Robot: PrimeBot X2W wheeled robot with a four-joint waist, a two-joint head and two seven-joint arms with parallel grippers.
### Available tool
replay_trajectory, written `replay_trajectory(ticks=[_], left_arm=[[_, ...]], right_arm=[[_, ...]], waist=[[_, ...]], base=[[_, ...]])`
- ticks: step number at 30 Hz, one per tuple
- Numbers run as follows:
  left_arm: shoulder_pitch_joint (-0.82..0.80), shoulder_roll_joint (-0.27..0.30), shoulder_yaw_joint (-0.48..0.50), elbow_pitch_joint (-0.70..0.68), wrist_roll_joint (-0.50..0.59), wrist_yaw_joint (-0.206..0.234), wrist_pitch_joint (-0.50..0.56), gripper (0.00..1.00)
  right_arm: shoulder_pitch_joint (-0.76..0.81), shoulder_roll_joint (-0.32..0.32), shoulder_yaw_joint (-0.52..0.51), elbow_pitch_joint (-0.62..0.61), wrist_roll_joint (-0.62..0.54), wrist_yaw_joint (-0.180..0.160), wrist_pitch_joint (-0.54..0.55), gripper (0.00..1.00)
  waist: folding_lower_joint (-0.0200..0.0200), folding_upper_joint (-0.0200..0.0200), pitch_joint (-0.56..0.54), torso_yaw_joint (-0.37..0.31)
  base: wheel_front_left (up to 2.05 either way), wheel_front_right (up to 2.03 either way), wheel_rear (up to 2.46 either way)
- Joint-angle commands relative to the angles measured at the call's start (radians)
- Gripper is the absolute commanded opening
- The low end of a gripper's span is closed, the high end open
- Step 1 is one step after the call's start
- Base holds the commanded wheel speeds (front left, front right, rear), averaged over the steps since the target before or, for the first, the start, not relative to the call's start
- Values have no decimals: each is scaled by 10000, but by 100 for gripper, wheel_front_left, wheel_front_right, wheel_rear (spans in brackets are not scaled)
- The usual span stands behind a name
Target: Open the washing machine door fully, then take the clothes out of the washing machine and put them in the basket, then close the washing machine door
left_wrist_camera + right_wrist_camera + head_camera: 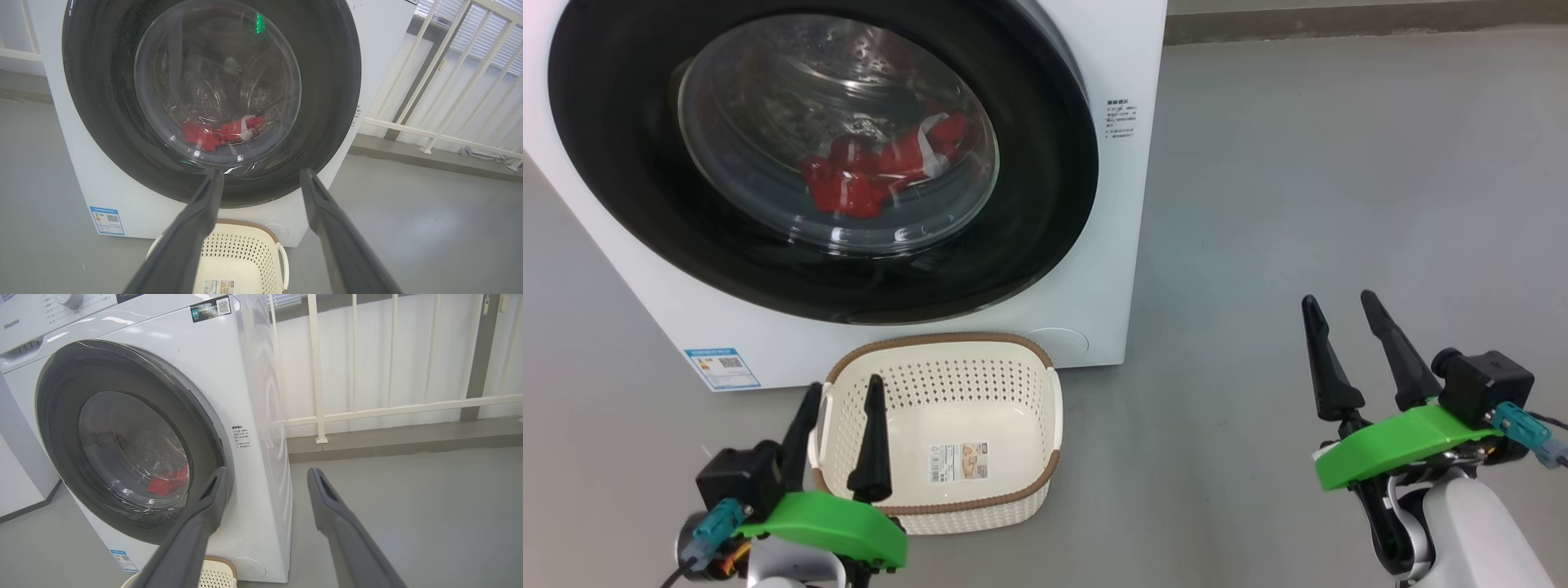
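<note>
The white washing machine (1111, 245) stands ahead with its round black door (1045, 204) shut flat against the front. Behind the glass window, red clothes (874, 167) with white trim lie low in the steel drum; the clothes (222, 132) and clothes (169, 484) also show through the glass in the wrist views. The cream basket (1021, 482) sits on the floor just before the machine, holding nothing. My left gripper (845, 392) is open over the basket's left rim. My right gripper (1339, 306) is open above bare floor, well right of the machine.
Grey floor (1339, 163) stretches to the right of the machine. A white railing (367, 408) on a low kerb runs behind and to the right. A blue label (721, 367) marks the machine's lower left front.
</note>
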Motion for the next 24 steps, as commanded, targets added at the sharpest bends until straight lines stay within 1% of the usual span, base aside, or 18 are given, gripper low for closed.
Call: replay_trajectory(ticks=[1, 11, 18, 24], left_arm=[[-554, 253, 201, -335, 425, 146, -186, 100], [-712, 370, -27, -436, 1325, 386, -460, 100], [-863, 441, -224, -437, 2012, 567, -659, 100], [-822, 472, -111, -402, 1901, 672, -564, 100]], right_arm=[[-595, -96, 185, -261, -435, -6, -150, 100], [-817, -115, 262, -241, -1566, -7, -414, 100], [-962, -131, 294, -209, -2573, -7, -650, 100], [-913, -133, 256, -161, -2686, -7, -676, 100]], waist=[[0, -1, 4, -3], [0, -1, 10, -2], [-1, -1, -38, 44], [-1, -1, -58, 72]], base=[[0, 0, 0], [0, 0, 0], [0, 0, 0], [0, 0, 0]])
